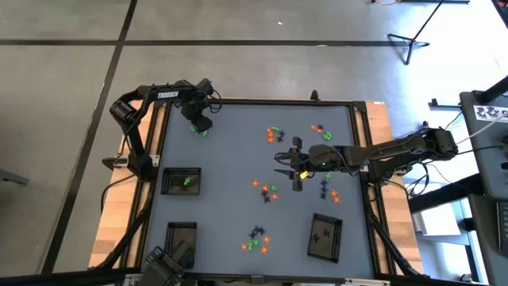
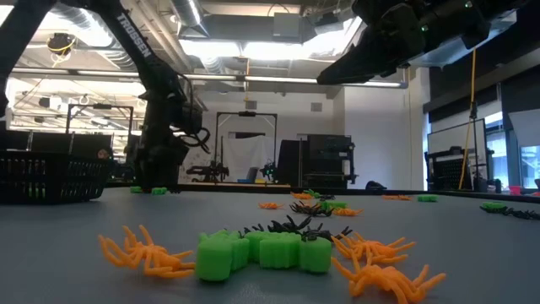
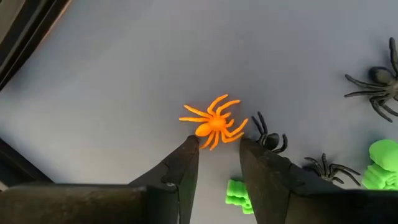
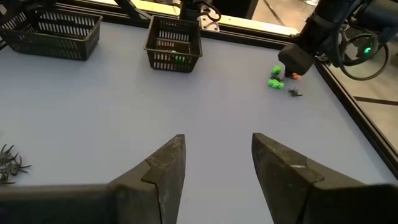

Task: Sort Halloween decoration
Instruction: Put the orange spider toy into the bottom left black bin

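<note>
bare tabletop [image 1: 230, 206] mid-left, trinket clusters [image 1: 271, 191] crowding centre, trays [image 1: 182, 181] at edges

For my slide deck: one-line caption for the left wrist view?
Left gripper open just above an orange spider on the grey table, black spiders and green trinkets nearby.

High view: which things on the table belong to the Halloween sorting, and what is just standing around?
Part of the job:
- orange spider in front of the left gripper
- black spiders
- green trinkets
- mesh baskets, one with green pieces inside
- right gripper, open above bare table

Just around:
- tripod stand on the floor
- shelving in the room
</note>
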Motion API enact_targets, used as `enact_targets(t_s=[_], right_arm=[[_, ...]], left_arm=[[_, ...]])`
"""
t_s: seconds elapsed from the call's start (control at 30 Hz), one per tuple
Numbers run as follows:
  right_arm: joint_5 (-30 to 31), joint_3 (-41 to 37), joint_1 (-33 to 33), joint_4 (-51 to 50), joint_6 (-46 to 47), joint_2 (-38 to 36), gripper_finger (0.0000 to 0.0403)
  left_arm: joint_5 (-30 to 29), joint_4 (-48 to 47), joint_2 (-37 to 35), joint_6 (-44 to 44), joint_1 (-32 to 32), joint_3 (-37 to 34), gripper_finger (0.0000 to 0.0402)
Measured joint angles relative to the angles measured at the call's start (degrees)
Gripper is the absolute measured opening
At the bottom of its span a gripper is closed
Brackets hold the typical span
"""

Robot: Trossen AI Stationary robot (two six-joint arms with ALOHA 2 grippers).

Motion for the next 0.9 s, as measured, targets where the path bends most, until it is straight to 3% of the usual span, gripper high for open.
enact_targets(t_s=[0.13,0.4,0.7,0.9], right_arm=[[0.0,0.0,0.0,0.0,0.0,0.0,0.0182],[0.0,0.0,0.0,0.0,0.0,0.0,0.0182],[0.0,0.0,0.0,0.0,0.0,0.0,0.0182],[0.0,0.0,0.0,0.1,0.0,0.0,0.0182]], left_arm=[[-0.1,0.1,0.1,0.0,0.0,0.0,0.0099],[-0.3,-0.4,-1.2,0.0,-0.9,-0.2,0.0007],[-1.7,-4.1,-11.9,-1.9,-4.3,-0.3,0.0000],[-0.9,-10.4,-21.6,-7.3,-11.0,-0.3,0.0000]])
